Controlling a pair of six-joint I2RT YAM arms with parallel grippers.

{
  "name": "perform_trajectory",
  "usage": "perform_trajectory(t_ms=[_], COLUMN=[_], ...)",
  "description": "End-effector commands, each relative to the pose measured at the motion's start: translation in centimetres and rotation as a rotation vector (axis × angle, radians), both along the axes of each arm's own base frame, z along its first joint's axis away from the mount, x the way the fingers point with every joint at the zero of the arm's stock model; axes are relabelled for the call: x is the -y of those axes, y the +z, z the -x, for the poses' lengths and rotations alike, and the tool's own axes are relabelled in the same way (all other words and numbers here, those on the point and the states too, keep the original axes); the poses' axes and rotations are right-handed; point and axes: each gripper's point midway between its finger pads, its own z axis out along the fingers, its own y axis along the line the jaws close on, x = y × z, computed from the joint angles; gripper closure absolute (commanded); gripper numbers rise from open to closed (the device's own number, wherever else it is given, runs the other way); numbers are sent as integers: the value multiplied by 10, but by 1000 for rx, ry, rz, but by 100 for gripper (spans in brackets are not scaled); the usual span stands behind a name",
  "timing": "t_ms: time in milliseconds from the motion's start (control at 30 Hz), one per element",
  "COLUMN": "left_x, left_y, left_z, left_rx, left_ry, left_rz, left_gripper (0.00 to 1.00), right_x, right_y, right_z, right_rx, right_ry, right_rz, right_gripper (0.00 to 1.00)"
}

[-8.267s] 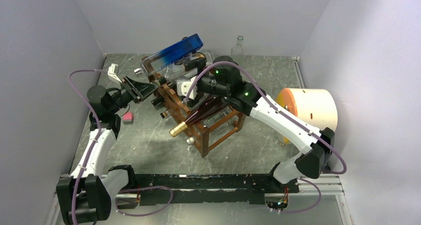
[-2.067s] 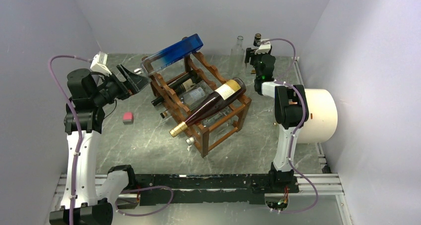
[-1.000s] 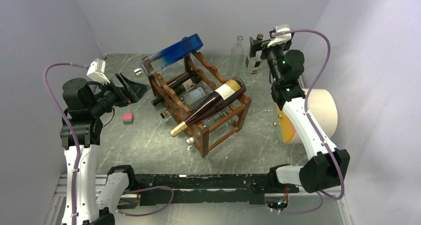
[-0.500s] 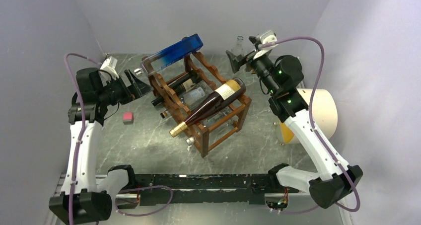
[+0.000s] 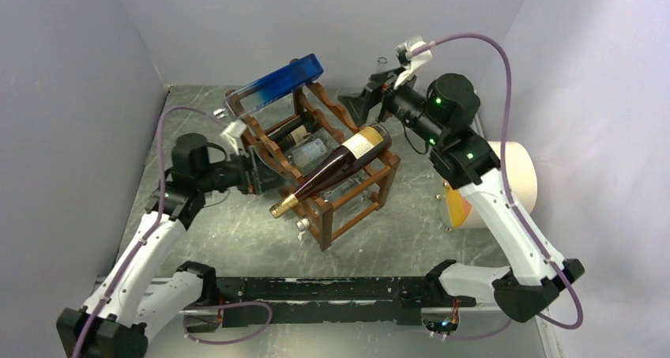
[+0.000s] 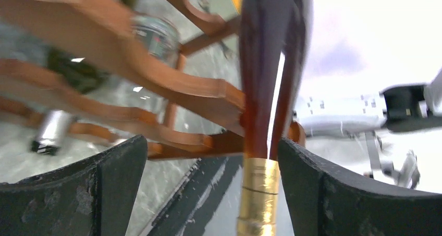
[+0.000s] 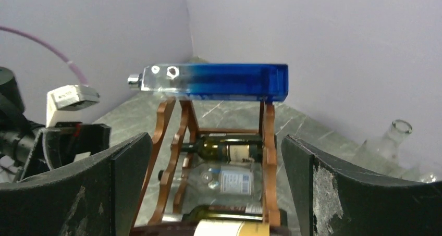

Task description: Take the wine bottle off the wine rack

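Note:
The wine rack (image 5: 348, 208) stands mid-table with a reddish-brown wine bottle (image 5: 336, 167) lying slanted across its top, gold-foil neck (image 5: 283, 206) pointing front-left. My left gripper (image 5: 253, 173) is open at the rack's left side. In the left wrist view the bottle (image 6: 268, 64) runs down between the spread fingers (image 6: 112, 173), its foil close to the right one, contact unclear. My right gripper (image 5: 365, 97) hovers open and empty behind the rack. It looks along the rack (image 7: 268, 158) toward the bottle's cream label (image 7: 234, 230).
A flat blue bottle (image 5: 272, 85) rests on the rack's highest tier. Lower tiers hold a green bottle (image 7: 229, 150) and a clear one (image 7: 229, 179). A white and orange roll (image 5: 494, 176) sits at the right; an empty glass bottle (image 7: 391, 137) stands by the back wall.
My left arm has dropped and swung right, bringing its gripper to the rack by the bottle's neck. My right gripper has moved left toward the rack's back. Both stay open.

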Motion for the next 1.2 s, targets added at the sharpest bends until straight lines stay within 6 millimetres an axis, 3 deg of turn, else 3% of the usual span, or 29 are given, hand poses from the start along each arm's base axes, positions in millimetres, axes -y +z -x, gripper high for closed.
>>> perform_trajectory(t_ms=[0,133,333,600,733,967,1167], left_x=[36,41,57,60,65,75,75], left_y=[9,6,4,1,-12,-16,-26], left_z=[10,11,35,58,55,66,62], left_rx=[109,144,166,167,87,14,-35], left_ry=[-90,-109,-310,-439,-433,-453,-409], left_rz=[-33,-55,-8,31,10,10,-31], left_gripper=[3,1,2,2,9,14,32], right_x=[14,30,44,49,50,54,50], right_y=[1,-3,-20,-34,-36,-41,-59], right_z=[35,39,45,52,55,55,52], right_rx=[-5,-35,-83,-93,-68,-42,-84], right_ry=[46,-9,-64,-58,-42,-47,-21], right_rz=[46,107,97,130,158,218,281], right_gripper=[0,0,0,0,0,0,0])
